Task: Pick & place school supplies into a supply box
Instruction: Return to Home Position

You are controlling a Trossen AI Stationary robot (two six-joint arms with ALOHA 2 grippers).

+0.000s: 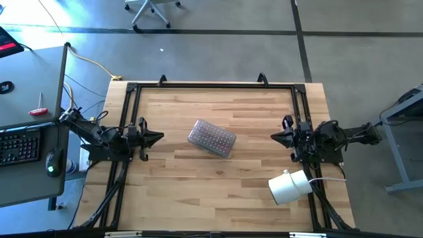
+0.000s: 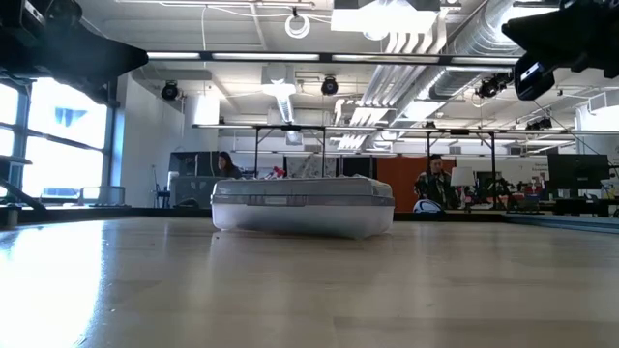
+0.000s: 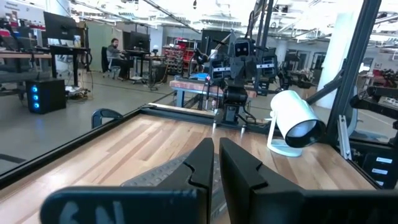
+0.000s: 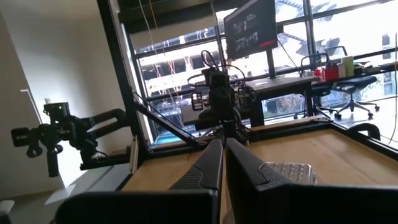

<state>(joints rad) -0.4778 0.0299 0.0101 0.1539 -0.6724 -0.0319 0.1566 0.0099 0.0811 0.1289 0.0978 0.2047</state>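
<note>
The job looks finished: the supply box (image 1: 211, 139) lies near the middle of the tabletop (image 1: 198, 192) with its dotted lid down, and no pen, pencil or scissors shows loose on the wood. What is inside cannot be seen. The left gripper (image 1: 158, 138) sits at the left side and the right gripper (image 1: 274, 137) at the right, both clear of the box, the left slightly open, the right shut, and both holding nothing. A white cylinder (image 1: 289, 187) stands near the right arm. The surface is pale wood planking in a black frame. Around it are a concrete floor, a desk with a keyboard (image 1: 18, 145), an office chair (image 1: 151, 10), and a seated person (image 2: 435, 184) far behind.
</note>
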